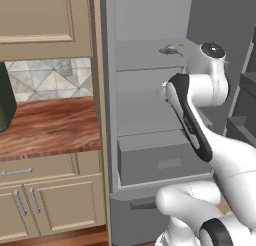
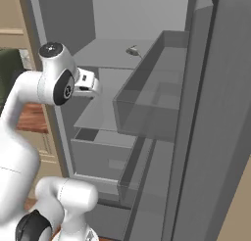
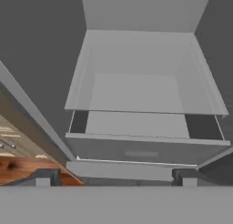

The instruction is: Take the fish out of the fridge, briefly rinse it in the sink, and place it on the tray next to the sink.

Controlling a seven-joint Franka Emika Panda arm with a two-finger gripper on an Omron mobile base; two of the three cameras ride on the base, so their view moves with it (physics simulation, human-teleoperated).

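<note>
Left base view had the wood-grain surface (image 1: pixel 50 125) and beige cabinets (image 1: pixel 45 15) on the left, then the open fridge (image 1: pixel 145 90) with the fish (image 1: pixel 170 51) lying on an upper shelf, well above the arm's elbow. Right base view showed the same fish (image 2: pixel 133 51), tiny and slender on the flat pale grey shelf (image 2: pixel 105 54), left of the door bins. In the hand view the gripper (image 3: pixel 113 176) looked wide apart and held nothing, pointed down at a shelf and a boxy grey drawer (image 3: pixel 141 150). My guess: the hand needed to rise to that upper shelf and come down across the fish's narrow body, since it's thin, smooth-looking and probably slippery.
</note>
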